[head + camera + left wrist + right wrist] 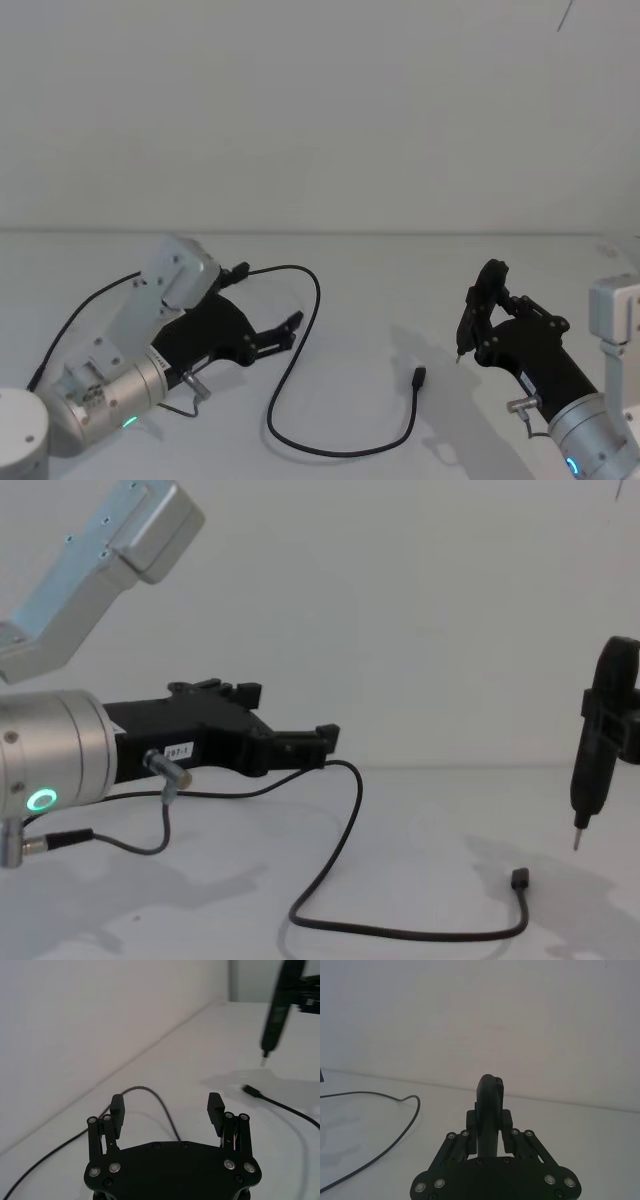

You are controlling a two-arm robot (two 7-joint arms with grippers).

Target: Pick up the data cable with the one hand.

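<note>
Data cable (318, 300): a thin black cord lying slack on the white table (380, 300). One stretch runs in from behind the left gripper (268, 295) and arches just ahead of its fingertips. From there it loops away from that gripper, and its small dark plug (419, 378) lies well apart from it on the right gripper's side.

The left gripper hangs low over the table with its jaws spread wide and nothing between them. In its wrist view the arch of cord lies between and just beyond the two pads. The right gripper (492, 300), far from the left one, is clamped around a pen-like tool (466, 325) whose tip points down near the plug.

The cord looks light and limp, so it will likely sag and trail once lifted, and a thin round jacket could slip or roll out of a loose pinch. The arch nearest the left gripper seems the best place to grip, crosswise and low against the table, rather than the distant plug.
</note>
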